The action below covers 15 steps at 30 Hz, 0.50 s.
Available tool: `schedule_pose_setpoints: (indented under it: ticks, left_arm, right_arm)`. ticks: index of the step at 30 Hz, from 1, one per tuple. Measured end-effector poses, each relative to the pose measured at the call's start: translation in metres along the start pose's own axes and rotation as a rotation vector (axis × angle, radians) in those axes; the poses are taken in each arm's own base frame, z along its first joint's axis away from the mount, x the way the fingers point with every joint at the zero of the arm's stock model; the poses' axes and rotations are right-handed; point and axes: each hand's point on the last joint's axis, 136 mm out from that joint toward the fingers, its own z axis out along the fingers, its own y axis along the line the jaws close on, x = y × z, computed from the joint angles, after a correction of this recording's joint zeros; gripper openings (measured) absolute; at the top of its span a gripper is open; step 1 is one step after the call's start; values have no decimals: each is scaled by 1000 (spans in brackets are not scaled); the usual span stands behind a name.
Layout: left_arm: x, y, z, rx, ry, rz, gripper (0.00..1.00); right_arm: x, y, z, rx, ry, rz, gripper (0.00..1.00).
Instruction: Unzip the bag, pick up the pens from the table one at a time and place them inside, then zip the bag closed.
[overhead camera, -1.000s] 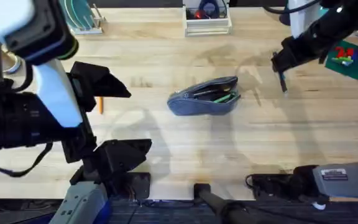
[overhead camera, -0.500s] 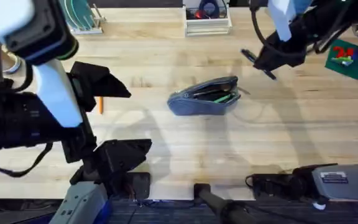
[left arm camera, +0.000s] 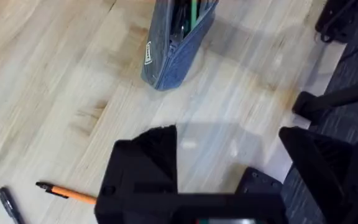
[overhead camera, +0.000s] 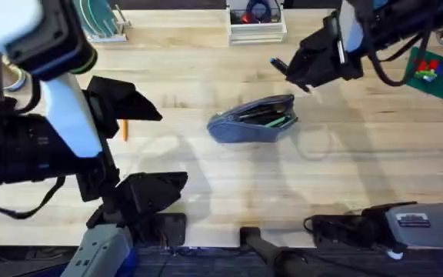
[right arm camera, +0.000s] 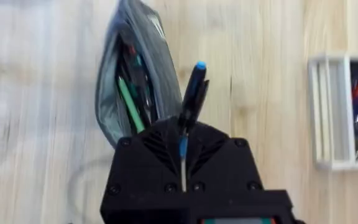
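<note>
2 black fingers of the right gripper (right arm camera: 184, 146) are pressed together on a dark pen with a blue tip (right arm camera: 192, 93), which sticks out past them and slants over the bare table beside the bag. In the overhead view we see that same right gripper (overhead camera: 294, 71) raised above the table (overhead camera: 206, 192), just beyond the pouch's far right end, with the pen's blue tip (overhead camera: 274, 61) pointing away to the left.

We find the bag (overhead camera: 254, 119) lying near the middle of the table with its zipper parted; green and dark pens show inside the gap (right arm camera: 129, 93). In the left wrist view the pouch (left arm camera: 176, 40) lies on its side with a small label on its end, and we can make out green inside it.

Our left gripper (left arm camera: 235, 168) hangs spread apart and holds nothing, its 2 fingers well apart over the table's near edge. Near it 1 orange pen with a black end (left arm camera: 67, 193) lies flat on the wood, and 1 dark pen (left arm camera: 8, 204) lies just beside that, farther from the bag. From overhead we see the orange pen (overhead camera: 124, 129) partly hidden behind the left arm, well apart from the pouch.
</note>
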Motion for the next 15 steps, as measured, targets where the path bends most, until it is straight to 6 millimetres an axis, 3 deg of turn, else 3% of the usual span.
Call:
schedule_pose_setpoints:
  ticks: [7, 15]
  left_arm:
    - [0, 0, 0, 0, 0, 0, 995]
    - [0, 0, 0, 0, 0, 0, 995]
  right_arm:
    - [-22, 6, 2, -26, -107, -96, 33]
    - [-29, 22, 3, -82, -139, -147, 33]
